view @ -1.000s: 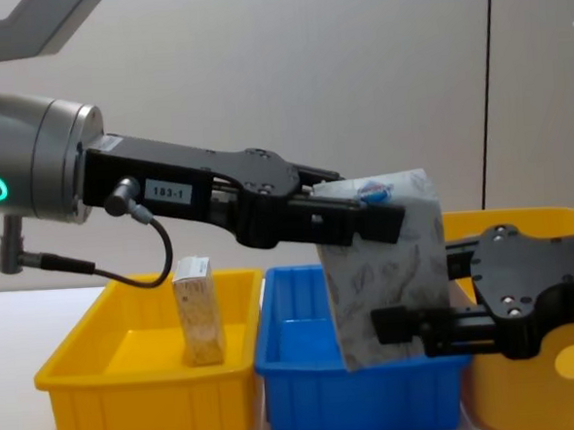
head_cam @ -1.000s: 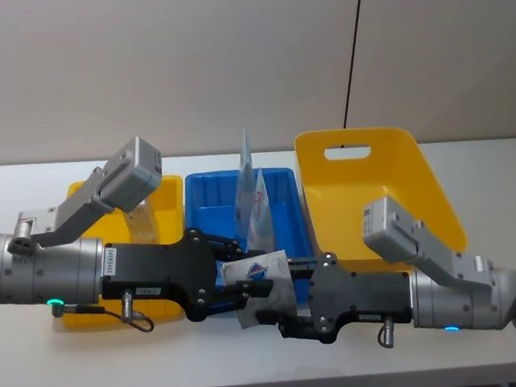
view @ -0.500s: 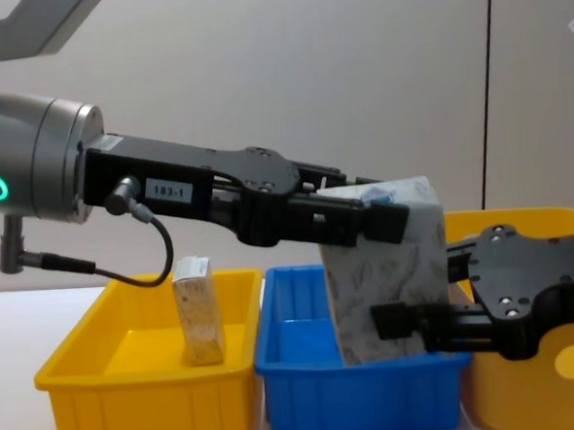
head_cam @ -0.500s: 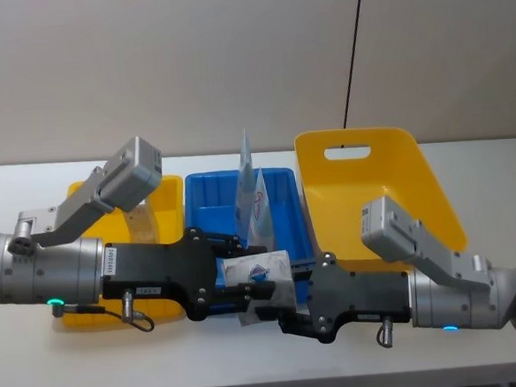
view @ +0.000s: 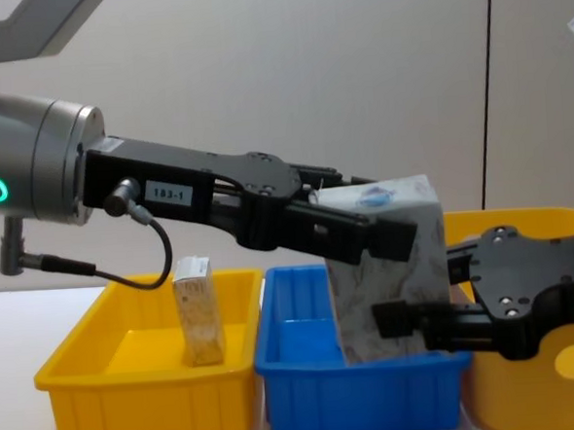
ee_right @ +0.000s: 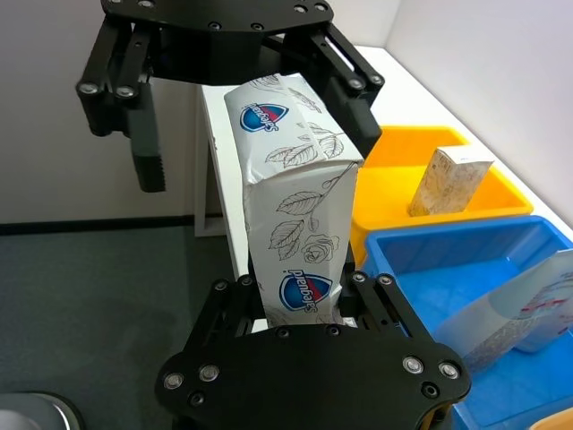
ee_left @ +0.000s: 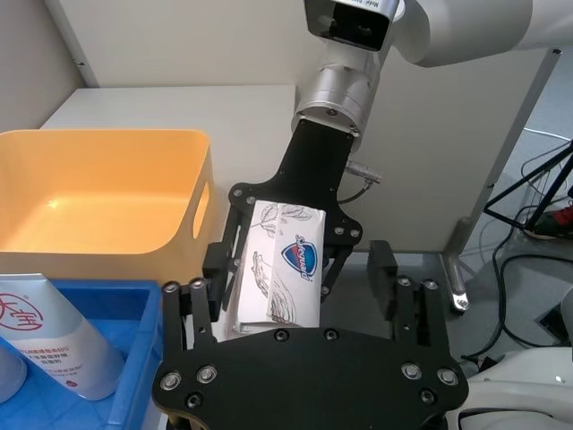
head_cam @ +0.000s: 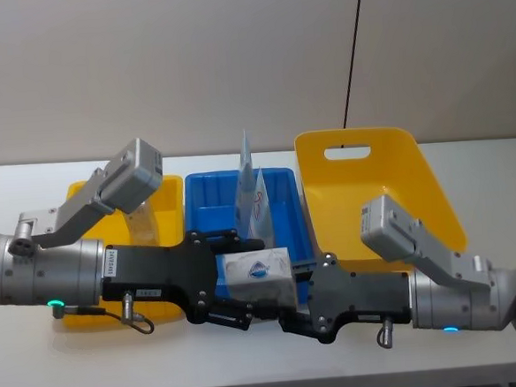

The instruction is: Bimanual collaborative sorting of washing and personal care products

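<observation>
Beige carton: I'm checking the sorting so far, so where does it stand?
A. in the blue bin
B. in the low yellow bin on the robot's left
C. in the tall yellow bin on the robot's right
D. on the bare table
B: the beige carton stands upright inside the low yellow bin, left of the blue bin.

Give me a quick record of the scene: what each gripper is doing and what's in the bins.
Patterned carton: off the table, between both grippers
Right gripper: shut on the patterned carton
Left gripper: open, straddling the carton
Blue bin: two tubes, standing
Yellow bin: beige carton, upright
</observation>
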Available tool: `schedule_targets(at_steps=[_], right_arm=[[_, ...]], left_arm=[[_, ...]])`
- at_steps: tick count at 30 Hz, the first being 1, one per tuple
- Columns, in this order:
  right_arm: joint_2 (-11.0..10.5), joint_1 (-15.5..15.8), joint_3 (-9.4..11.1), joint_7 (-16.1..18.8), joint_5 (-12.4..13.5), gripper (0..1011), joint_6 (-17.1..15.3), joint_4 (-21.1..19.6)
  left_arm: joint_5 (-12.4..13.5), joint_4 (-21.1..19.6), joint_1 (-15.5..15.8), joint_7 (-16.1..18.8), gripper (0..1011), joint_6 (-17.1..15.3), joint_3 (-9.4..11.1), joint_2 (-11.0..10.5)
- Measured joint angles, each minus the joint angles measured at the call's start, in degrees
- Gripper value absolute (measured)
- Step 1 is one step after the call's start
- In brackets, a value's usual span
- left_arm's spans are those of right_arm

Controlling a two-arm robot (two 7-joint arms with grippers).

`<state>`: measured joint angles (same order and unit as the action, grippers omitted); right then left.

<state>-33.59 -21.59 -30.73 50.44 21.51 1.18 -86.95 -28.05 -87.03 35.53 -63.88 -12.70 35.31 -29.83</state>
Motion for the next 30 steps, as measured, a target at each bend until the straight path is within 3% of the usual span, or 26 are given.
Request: schedule_targets(at_steps=[4, 16, 30], right_arm=[[-0.3, 0.4, 0.0, -0.5, 0.1, 380, -0.4, -0.4], [-2.5, 2.5, 0.7, -2.1, 1.3, 373, -2.2, -2.3], [-4.7, 7.8, 4.5, -8.7, 4.4, 373, -4.1, -6.3]], left_arm=[[0.0, 0.0, 0.0, 0.0, 998, 0.0, 0.0, 0.0], [0.1, 0.0, 0.0, 0.0, 1001, 0.0, 0.0, 0.0], [0.1, 0.0, 0.0, 0.0, 1001, 0.0, -0.1, 0.0]])
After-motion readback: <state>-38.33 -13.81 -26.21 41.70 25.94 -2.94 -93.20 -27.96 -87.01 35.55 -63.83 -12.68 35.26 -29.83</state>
